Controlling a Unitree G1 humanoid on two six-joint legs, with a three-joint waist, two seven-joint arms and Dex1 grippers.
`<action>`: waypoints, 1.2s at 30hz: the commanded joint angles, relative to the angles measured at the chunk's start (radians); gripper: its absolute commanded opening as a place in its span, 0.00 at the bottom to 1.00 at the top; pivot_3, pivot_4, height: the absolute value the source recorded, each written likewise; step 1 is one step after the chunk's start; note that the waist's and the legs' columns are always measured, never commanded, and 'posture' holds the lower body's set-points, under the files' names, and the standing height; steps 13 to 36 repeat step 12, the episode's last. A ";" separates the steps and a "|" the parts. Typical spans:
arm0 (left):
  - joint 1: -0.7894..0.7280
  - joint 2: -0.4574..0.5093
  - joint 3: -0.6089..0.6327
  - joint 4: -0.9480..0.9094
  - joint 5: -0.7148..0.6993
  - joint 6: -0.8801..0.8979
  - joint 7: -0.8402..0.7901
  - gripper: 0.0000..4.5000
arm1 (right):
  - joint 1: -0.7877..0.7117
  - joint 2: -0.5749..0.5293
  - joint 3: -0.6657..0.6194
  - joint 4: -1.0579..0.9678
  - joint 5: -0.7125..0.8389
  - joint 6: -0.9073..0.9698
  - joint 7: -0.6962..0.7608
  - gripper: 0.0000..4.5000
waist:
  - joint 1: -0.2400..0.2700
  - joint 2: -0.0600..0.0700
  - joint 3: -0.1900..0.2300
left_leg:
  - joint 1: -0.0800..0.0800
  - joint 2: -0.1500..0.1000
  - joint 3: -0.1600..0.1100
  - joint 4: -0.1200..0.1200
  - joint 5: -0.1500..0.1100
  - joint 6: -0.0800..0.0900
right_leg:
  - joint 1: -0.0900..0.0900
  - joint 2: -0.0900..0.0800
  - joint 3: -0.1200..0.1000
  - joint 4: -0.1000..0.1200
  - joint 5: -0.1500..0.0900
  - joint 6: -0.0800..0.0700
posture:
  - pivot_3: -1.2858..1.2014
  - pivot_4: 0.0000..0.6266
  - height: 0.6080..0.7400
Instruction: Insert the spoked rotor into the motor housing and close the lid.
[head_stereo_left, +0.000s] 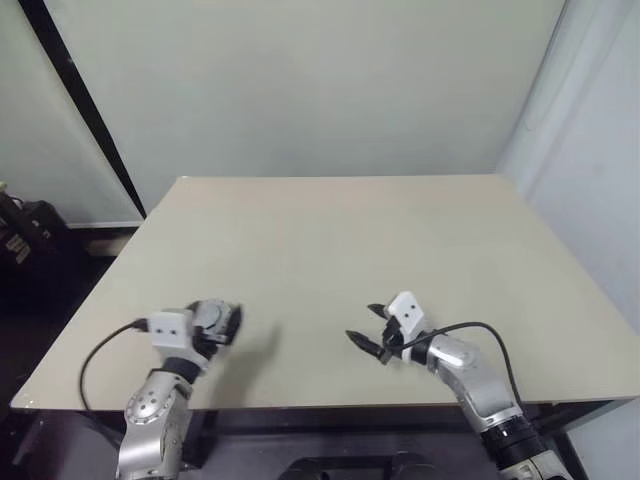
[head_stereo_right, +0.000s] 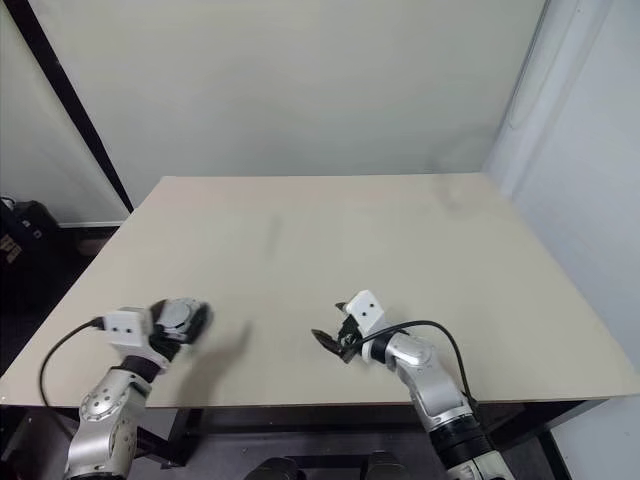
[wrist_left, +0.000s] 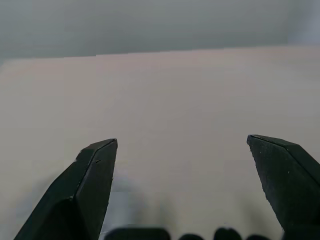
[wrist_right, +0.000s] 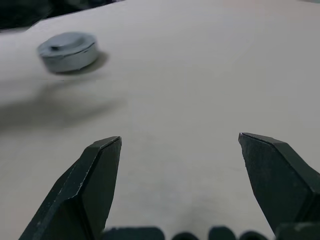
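Left gripper (wrist_left: 182, 145): your left gripper has its jaws spread wide with nothing between them, only bare counter (head_stereo_left: 330, 240) ahead in its wrist view. In the head views it sits over the near left corner.

Right gripper (wrist_right: 180, 140): also parted wide and empty, low over the near middle of the counter, pointing toward your left.

Assembly (wrist_right: 68, 51): a squat grey round piece with a flat top and a small dark mark near its centre rests on the counter, well ahead of your right gripper. In the head views it lies just beside the left gripper (head_stereo_left: 215, 318).

Lid: the flat grey top looks like the lid already seated; I judge the rotor to be inside, but you cannot see it or the copper windings from here.

Task stage: by my reading, close to done, or done.

Handling: expect a dense, rigid metal stack, heavy for its size. The smooth wall may be slippery.

Where to hold: if you must move it, take it across the side wall, low, jaws level, so that the lid is not pried up.

Risk: a nudge to the rim could shift the lid or slide the piece toward the near edge.
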 joint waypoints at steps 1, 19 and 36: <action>0.026 0.038 -0.095 -0.149 -0.048 0.116 -0.094 0.99 | 0.018 -0.026 -0.079 -0.077 0.028 0.023 -0.036 0.91 | -0.001 0.000 0.000 | 0.000 0.001 0.000 0.000 0.000 0.000 | 0.000 0.000 0.000 0.000 0.000 0.000 | 0.52 0.00 1.00; 0.043 0.024 -0.145 -0.199 -0.028 0.211 -0.082 0.99 | 0.169 -0.058 -0.158 -0.225 0.024 0.093 -0.140 0.91 | -0.005 0.005 0.001 | 0.000 0.001 0.001 0.000 0.000 0.000 | -0.001 0.001 0.001 0.001 0.000 0.000 | 0.52 0.00 1.00; 0.043 0.024 -0.145 -0.199 -0.028 0.211 -0.082 0.99 | 0.169 -0.058 -0.158 -0.225 0.024 0.093 -0.140 0.91 | -0.005 0.005 0.001 | 0.000 0.001 0.001 0.000 0.000 0.000 | -0.001 0.001 0.001 0.001 0.000 0.000 | 0.52 0.00 1.00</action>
